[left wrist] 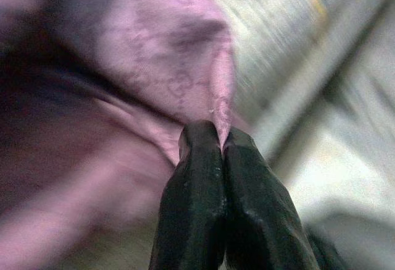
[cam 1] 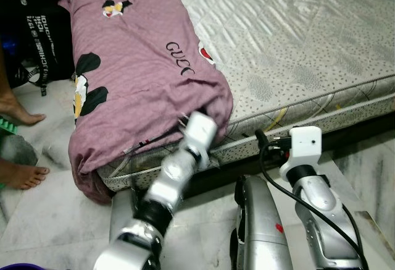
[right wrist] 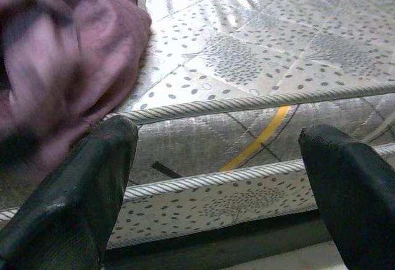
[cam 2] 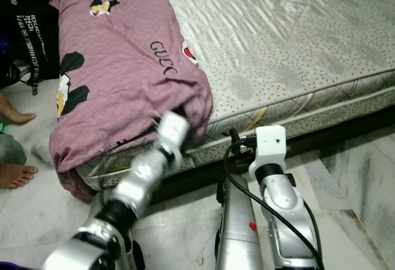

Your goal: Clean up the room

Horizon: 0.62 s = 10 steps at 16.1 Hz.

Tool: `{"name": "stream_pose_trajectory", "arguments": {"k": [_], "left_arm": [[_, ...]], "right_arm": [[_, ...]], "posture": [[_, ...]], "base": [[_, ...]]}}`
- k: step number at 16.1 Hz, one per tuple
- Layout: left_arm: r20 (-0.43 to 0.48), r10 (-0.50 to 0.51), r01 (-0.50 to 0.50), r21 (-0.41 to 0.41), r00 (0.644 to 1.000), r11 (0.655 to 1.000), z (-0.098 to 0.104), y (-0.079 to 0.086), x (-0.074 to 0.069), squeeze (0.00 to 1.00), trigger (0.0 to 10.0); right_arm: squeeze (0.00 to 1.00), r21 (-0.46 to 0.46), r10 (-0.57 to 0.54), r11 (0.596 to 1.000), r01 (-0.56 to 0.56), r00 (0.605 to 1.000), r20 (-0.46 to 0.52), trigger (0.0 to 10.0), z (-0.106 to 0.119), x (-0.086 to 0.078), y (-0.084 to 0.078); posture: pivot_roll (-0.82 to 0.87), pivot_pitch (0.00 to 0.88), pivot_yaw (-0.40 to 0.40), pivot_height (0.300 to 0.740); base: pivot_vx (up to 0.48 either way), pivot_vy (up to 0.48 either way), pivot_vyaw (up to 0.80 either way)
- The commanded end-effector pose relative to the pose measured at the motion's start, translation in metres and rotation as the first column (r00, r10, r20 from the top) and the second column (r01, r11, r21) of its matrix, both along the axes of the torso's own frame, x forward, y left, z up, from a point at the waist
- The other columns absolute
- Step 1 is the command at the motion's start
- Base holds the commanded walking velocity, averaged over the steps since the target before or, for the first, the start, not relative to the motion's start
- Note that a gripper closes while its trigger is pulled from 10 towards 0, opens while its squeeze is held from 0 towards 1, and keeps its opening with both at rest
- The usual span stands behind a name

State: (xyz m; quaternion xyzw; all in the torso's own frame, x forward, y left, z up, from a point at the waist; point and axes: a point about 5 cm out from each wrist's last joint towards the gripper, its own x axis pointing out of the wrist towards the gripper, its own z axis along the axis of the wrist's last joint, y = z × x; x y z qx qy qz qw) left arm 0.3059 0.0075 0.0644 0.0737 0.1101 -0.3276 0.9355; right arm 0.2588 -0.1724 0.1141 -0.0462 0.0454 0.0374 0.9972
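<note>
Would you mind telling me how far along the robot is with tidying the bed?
Done: little as yet; the mauve bedsheet lies bunched along one side of the bare mattress.
In hand: the left gripper is shut on a fold of the sheet at the mattress edge.
Left: the right gripper is open, facing the mattress side and holding nothing; the sheet is not yet spread or removed.

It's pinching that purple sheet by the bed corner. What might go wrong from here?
The left gripper holds only a thin fold of the purple sheet, so the cloth may slip free if pulled hard. The sheet drapes over the mattress corner and could snag there. A person's feet stand near the hanging end, so a tug might sweep cloth against them. The right gripper hangs open, offering no support.
</note>
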Motion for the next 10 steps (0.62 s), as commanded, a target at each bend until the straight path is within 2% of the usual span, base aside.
{"name": "stream_pose_trajectory", "arguments": {"k": [1, 2, 3, 4, 5, 6, 7, 8, 9, 10], "left_arm": [[-0.063, -0.175, 0.18, 0.097, 0.983, 0.979, -0.016, -0.025, -0.021, 0.0, 0.0], [-0.04, -0.245, 0.248, 0.177, 0.969, 0.952, -0.018, -0.031, -0.024, 0.0, 0.0], [-0.008, -0.284, 0.278, 0.23, 0.959, 0.933, -0.014, -0.035, -0.022, 0.0, 8.0], [0.008, -0.298, 0.286, 0.251, 0.955, 0.925, -0.011, -0.036, -0.021, 0.0, 8.0], [0.079, -0.32, 0.287, 0.28, 0.944, 0.916, 0.004, -0.042, -0.012, 0.0, 10.0], [0.116, -0.353, 0.303, 0.315, 0.928, 0.899, 0.011, -0.044, -0.008, 0.0, 10.0], [0.154, -0.382, 0.306, 0.366, 0.911, 0.879, 0.017, -0.044, -0.003, 1.0, 10.0], [0.177, -0.373, 0.285, 0.386, 0.911, 0.878, 0.02, -0.043, 0.0, 1.0, 10.0], [0.264, -0.299, 0.176, 0.407, 0.917, 0.896, 0.034, -0.034, 0.017, 1.0, 10.0], [0.31, -0.247, 0.111, 0.397, 0.918, 0.911, 0.045, -0.027, 0.028, 1.0, 10.0]], "right_arm": [[0.0, 0.005, 0.023, 1.0, -0.023, 1.0, 0.007, 10.0, 0.001, 0.003, 0.006], [0.0, 0.007, 0.025, 1.0, -0.025, 1.0, 0.011, 10.0, 0.002, 0.004, 0.007], [0.0, 0.007, 0.026, 1.0, -0.026, 1.0, 0.013, 10.0, 0.002, 0.004, 0.007], [0.0, 0.007, 0.026, 1.0, -0.027, 1.0, 0.013, 10.0, 0.002, 0.004, 0.007], [0.0, 0.007, 0.025, 1.0, -0.025, 1.0, 0.015, 10.0, 0.001, 0.004, 0.006], [0.0, 0.007, 0.024, 1.0, -0.024, 1.0, 0.017, 10.0, 0.001, 0.005, 0.007], [0.0, 0.009, 0.024, 1.0, -0.024, 1.0, 0.02, 10.0, 0.002, 0.005, 0.008], [0.0, 0.01, 0.024, 1.0, -0.024, 0.999, 0.022, 10.0, 0.002, 0.006, 0.008], [0.0, 0.014, 0.026, 1.0, -0.027, 0.999, 0.029, 10.0, 0.003, 0.007, 0.01], [0.0, 0.016, 0.027, 0.999, -0.028, 0.999, 0.031, 10.0, 0.003, 0.008, 0.011]], "posture": [[-0.09, 0.077, 0.022, 0.493], [-0.09, 0.073, 0.023, 0.493], [-0.09, 0.07, 0.025, 0.493], [-0.09, 0.069, 0.025, 0.493], [-0.09, 0.065, 0.029, 0.493], [-0.09, 0.063, 0.03, 0.493], [-0.09, 0.059, 0.032, 0.493], [-0.09, 0.055, 0.033, 0.493], [-0.09, 0.051, 0.033, 0.493], [-0.09, 0.047, 0.034, 0.493]], "base": [[0.0, 0.0, 0.0], [0.0, 0.0, 0.0], [0.0, 0.0, 0.0], [0.0, 0.0, 0.0], [0.0, 0.0, 0.0], [0.0, 0.0, 0.0], [0.0, 0.0, 0.0], [0.0, 0.0, 0.0], [0.0, 0.0, 0.0], [0.0, 0.0, 0.0]]}}
